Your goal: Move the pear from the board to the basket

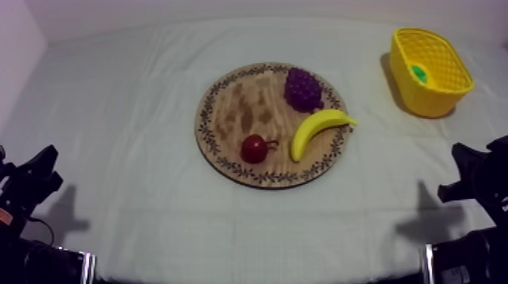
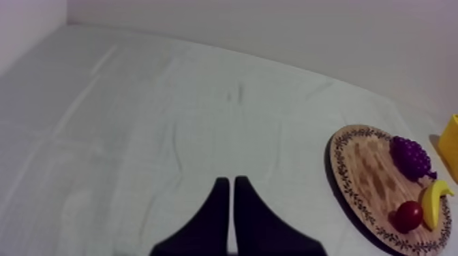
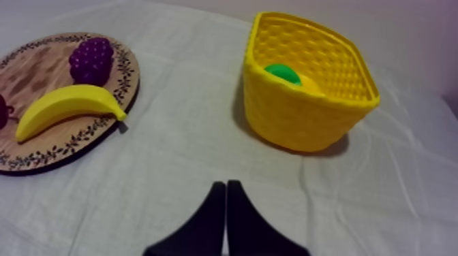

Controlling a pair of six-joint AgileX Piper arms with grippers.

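Observation:
The pear lies inside the yellow basket at the table's far right, showing as a green patch; in the right wrist view the pear rests by the near wall of the basket. The round wooden board at the centre carries grapes, a banana and a small red fruit. My left gripper is shut on nothing over bare cloth, left of the board. My right gripper is shut on nothing, a short way in front of the basket.
Both arms sit low at the near corners, the left arm and the right arm. Bare cloth stretches between the board and the basket, and along the near edge. A wall stands behind the table.

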